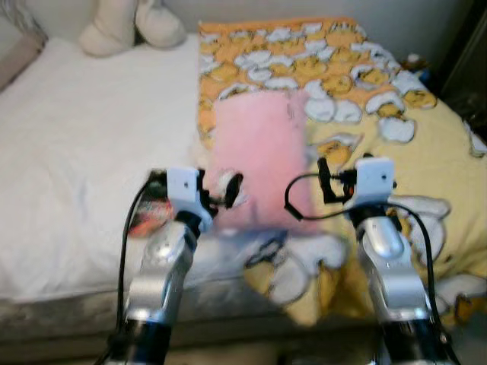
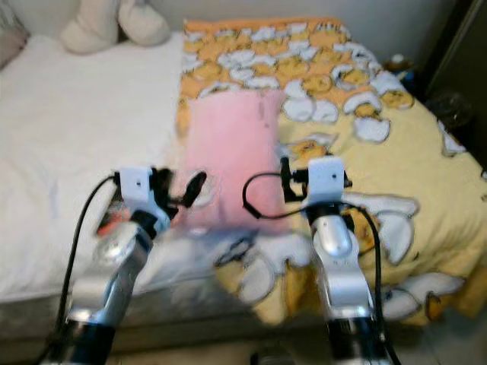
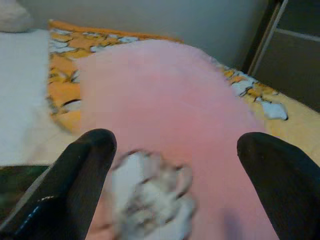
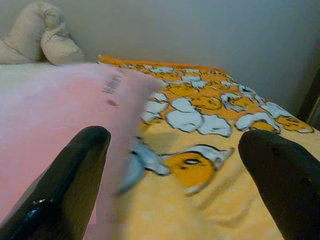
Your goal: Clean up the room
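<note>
Your left gripper (image 1: 228,190) hovers, fingers apart, at the near edge of the pink pillow (image 1: 262,156), which lies across the white sheet (image 1: 84,144) and the yellow duck blanket (image 1: 380,99); your right gripper (image 1: 326,181), fingers spread, flanks its other side.

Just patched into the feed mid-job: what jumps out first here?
A fluffy pink pillow lies in the middle of the bed, across the seam between the white sheet and the yellow blanket with egg cartoons. Both end effectors are raised at its near end, fingers open: the left end effector at its left corner, the right end effector by its right edge.
</note>
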Robot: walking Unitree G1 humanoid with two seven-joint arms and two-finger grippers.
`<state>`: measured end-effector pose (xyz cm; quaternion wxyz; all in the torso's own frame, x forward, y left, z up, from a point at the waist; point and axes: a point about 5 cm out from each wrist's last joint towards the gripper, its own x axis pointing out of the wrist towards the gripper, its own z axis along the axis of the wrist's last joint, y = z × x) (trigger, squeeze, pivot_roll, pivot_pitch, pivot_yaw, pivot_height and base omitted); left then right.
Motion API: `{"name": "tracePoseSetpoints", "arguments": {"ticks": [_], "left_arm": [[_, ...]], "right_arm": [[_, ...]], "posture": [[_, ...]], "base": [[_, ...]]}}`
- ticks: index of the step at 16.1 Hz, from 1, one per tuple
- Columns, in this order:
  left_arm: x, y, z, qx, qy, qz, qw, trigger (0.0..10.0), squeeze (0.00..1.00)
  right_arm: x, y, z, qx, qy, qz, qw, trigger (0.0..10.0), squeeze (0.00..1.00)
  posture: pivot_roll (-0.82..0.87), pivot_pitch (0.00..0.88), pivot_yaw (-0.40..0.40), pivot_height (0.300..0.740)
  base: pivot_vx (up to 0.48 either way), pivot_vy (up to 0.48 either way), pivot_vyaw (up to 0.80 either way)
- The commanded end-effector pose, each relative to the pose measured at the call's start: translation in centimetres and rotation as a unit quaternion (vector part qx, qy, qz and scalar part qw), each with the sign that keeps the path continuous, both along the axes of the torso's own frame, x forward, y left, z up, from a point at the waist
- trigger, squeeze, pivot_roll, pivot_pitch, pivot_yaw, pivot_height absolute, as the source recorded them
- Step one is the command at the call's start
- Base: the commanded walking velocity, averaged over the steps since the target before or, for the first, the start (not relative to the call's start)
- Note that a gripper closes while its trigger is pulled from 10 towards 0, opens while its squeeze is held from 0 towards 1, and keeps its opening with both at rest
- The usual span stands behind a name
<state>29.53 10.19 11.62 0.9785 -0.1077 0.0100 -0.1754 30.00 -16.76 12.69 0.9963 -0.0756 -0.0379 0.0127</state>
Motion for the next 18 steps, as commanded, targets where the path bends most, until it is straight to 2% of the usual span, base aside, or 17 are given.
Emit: {"name": "tracePoseSetpoints", "arguments": {"ticks": [1, 5, 7, 9, 11, 14, 16, 18], "left_arm": [[0.2, 0.0, 0.5, 0.004, -0.012, 0.000, 1.000, 10.0, 0.00], [0.8, 0.4, 0.6, 0.020, -0.014, 0.002, 1.000, 10.0, 0.00], [1.0, 1.2, 0.8, 0.033, -0.016, 0.011, 0.999, 10.0, 0.00], [1.1, 2.5, 1.4, 0.037, -0.032, 0.010, 0.999, 10.0, 0.00], [0.9, 2.4, 1.2, 0.046, -0.031, 0.008, 0.998, 10.0, 0.00], [0.6, 1.2, 0.6, 0.039, -0.015, 0.002, 0.999, 10.0, 0.00], [1.2, 0.9, 0.8, 0.030, -0.008, 0.013, 0.999, 10.0, 0.00], [2.1, 1.7, 1.0, 0.032, -0.006, 0.033, 0.999, 10.0, 0.00]], "right_arm": [[0.0, 0.0, -0.1, 0.006, -0.002, -0.002, 1.000, 10.0, 0.00], [0.8, 0.4, 0.3, 0.011, -0.011, -0.002, 1.000, 10.0, 0.00], [1.1, 0.5, 0.6, 0.014, -0.016, -0.004, 1.000, 10.0, 0.00], [1.2, 0.9, 0.4, 0.032, -0.009, -0.002, 0.999, 10.0, 0.00], [1.1, 1.0, -0.3, 0.028, 0.001, 0.002, 1.000, 10.0, 0.00], [1.2, 0.6, -0.5, 0.017, -0.001, -0.001, 1.000, 10.0, 0.00], [1.7, 0.1, 0.2, 0.021, -0.010, -0.015, 1.000, 10.0, 0.00], [2.0, 0.1, 0.3, 0.019, -0.012, -0.012, 1.000, 10.0, 0.00]], "posture": [[-0.20, 0.000, 0.036, 0.703], [-0.21, 0.000, 0.053, 0.703], [-0.20, 0.000, 0.050, 0.703], [-0.16, 0.000, 0.011, 0.703], [-0.12, 0.000, 0.000, 0.703], [-0.14, 0.000, 0.027, 0.703], [-0.14, 0.000, 0.027, 0.703], [-0.15, 0.000, 0.040, 0.703]], "base": [[0.000, 0.000, 0.00], [0.000, 0.000, 0.00], [0.000, 0.000, 0.00], [0.000, -0.187, 0.00], [0.000, -0.446, 0.00], [0.000, -0.441, 0.00], [0.163, -0.122, 0.00], [0.000, 0.000, 0.00]]}}
